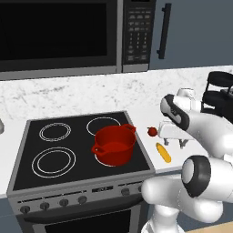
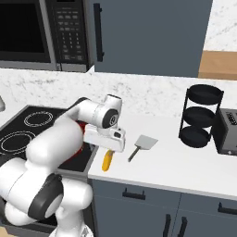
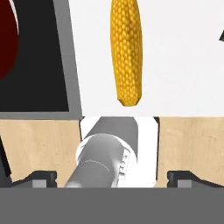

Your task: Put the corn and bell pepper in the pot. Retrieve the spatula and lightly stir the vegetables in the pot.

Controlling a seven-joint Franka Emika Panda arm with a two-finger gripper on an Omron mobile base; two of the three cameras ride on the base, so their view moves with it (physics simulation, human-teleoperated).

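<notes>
Two dark fingertips (image 3: 43, 178) stood far apart at the bottom of the hand view, at about 7 and 5 o'clock, so the gripper (image 3: 111, 177) was wide open and held nothing. From the left base view the gripper (image 1: 175, 142) hung just above the white counter (image 1: 150, 98), beside the right edge of the stove (image 1: 27, 159).

Nearest the front edge of the counter lay the corn (image 1: 163, 153), flat on its side, at about 7 o'clock from the gripper and just below it in that view. In the hand view the corn (image 3: 126, 50) ran lengthwise toward 12 o'clock, apart from the fingertips. In the right base view the corn (image 2: 108, 160) lay just below the gripper (image 2: 111, 148).

At 9 o'clock from the corn the pot (image 1: 114, 144) sat on the front right burner, upright, well apart from the corn. A small red bell pepper (image 1: 152, 131) rested on the counter at 11 o'clock from the corn, between the pot and the gripper.

Farther right, the spatula (image 2: 141, 145) lay flat on the counter at 2 o'clock from the corn. Beyond it a black tiered rack (image 2: 201, 116) stood near the wall, with a toaster (image 2: 227, 132) just beside it
</notes>
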